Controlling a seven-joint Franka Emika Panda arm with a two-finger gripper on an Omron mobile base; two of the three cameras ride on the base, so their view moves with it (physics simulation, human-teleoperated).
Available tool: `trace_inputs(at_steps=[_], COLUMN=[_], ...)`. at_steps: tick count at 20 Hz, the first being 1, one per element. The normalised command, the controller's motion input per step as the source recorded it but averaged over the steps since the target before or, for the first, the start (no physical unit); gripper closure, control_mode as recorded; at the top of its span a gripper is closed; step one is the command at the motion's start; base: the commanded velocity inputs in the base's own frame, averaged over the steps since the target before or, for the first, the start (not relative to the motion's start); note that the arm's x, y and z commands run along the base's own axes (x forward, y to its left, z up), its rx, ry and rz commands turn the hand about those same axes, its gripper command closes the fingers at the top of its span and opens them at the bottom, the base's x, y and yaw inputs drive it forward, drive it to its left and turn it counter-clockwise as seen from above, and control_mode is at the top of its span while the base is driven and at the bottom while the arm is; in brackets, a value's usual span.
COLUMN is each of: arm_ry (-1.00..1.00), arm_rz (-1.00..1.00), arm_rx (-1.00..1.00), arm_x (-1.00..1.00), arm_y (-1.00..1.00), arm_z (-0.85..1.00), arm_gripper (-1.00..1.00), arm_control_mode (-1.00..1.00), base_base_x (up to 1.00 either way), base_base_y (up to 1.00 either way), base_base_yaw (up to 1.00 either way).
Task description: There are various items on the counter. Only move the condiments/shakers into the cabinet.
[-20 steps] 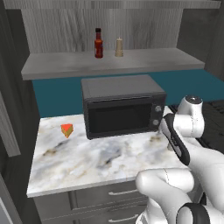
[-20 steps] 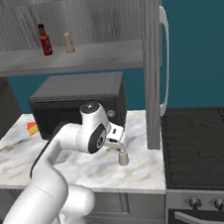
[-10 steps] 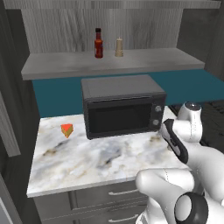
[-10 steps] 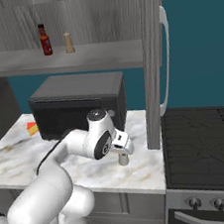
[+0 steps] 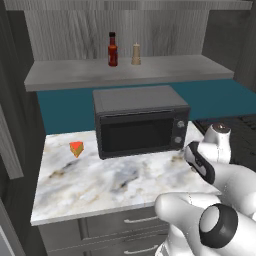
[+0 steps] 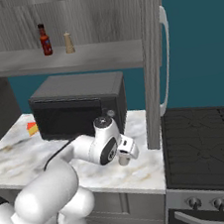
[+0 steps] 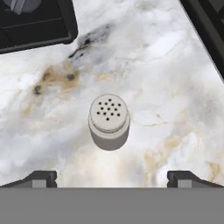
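Your gripper (image 7: 112, 177) hangs spread wide and empty over the pale shaker (image 7: 109, 120), which stands upright on the counter (image 7: 166, 78) at the center of the hand view, its dotted cap facing you. Up on the cabinet (image 5: 165, 67) shelf, the red sauce bottle (image 5: 113, 49) and tan shaker (image 5: 135, 54) stand side by side, upper middle of the left base view.
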Motion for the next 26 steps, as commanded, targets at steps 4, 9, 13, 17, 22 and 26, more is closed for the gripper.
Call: trace_inputs(at_steps=[4,9,13,17,22,26], arm_ry=[0.0,0.0,0.0,0.0,0.0,0.0], arm_rz=[0.0,0.0,0.0,0.0,0.0,0.0], arm_rx=[0.0,0.0,0.0,0.0,0.0,0.0], arm_x=[0.2,0.25,0.23,0.21,0.19,0.22], arm_y=[-0.09,-0.03,0.0,-0.01,-0.1,-0.03], arm_z=[-0.15,-0.08,-0.08,-0.11,-0.16,-0.16], arm_gripper=[-1.0,-1.0,-1.0,-1.0,1.0,1.0], arm_control_mode=[-1.0,-1.0,-1.0,-1.0,-1.0,-1.0], base_base_x=[0.0,0.0,0.0,0.0,0.0,0.0], base_base_y=[0.0,0.0,0.0,0.0,0.0,0.0], base_base_yaw=[0.0,0.0,0.0,0.0,0.0,0.0])
